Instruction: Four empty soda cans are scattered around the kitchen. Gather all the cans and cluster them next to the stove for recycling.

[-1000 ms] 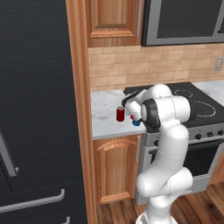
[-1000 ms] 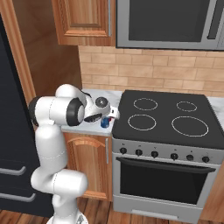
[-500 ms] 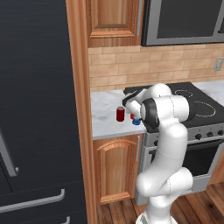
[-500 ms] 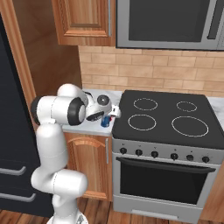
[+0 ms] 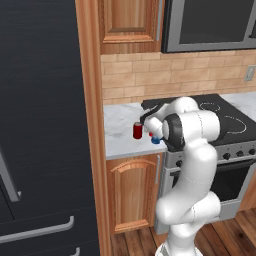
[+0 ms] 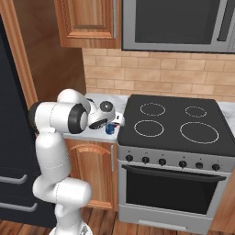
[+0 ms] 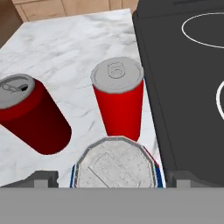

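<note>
Three soda cans stand upright on the marble counter, just left of the stove with its black cooktop. In the hand view a dark red can is at the left and a bright red can in the middle. A blue can with a silver top sits closest. My gripper is open and straddles the blue can, with a small gap at each fingertip. From the base views the gripper hovers over the blue can beside a red can. The blue can is close to the stove's left edge.
A tall dark fridge and a wooden panel stand left of the counter. The microwave and a wooden wall cabinet hang above. A brick backsplash closes the back. Bare marble lies behind the cans.
The jaws have spread apart and let go of the blue can, which stands on the counter. The arm has barely moved.
</note>
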Robot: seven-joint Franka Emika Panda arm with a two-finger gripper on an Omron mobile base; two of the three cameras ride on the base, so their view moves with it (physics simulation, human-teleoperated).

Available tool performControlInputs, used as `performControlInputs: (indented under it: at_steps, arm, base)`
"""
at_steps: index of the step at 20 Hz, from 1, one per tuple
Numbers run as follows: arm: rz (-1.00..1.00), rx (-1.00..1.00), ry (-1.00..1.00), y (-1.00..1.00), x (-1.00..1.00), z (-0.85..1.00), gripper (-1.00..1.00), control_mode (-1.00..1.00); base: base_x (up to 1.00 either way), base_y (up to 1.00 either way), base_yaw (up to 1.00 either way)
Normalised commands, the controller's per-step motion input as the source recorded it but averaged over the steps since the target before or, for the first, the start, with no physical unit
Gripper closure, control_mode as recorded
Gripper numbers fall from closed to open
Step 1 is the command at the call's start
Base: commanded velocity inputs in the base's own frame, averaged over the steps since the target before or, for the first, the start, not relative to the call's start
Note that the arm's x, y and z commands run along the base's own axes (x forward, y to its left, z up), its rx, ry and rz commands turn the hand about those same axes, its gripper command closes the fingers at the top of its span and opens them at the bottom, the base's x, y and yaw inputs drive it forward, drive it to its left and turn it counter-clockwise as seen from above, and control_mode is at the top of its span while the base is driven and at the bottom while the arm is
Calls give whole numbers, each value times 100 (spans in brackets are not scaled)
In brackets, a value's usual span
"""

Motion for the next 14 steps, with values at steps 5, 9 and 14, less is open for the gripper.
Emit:
performControlInputs:
  at_steps: [5,9,14]
  arm:
    - [0,0,0,1,-17,5,-100,-100]
    - [-1,0,-1,0,-1,23,-100,-100]
    - [-3,0,-2,-5,-3,29,-100,-100]
  base:
    - [0,0,0]
    - [0,0,0]
    - [0,0,0]
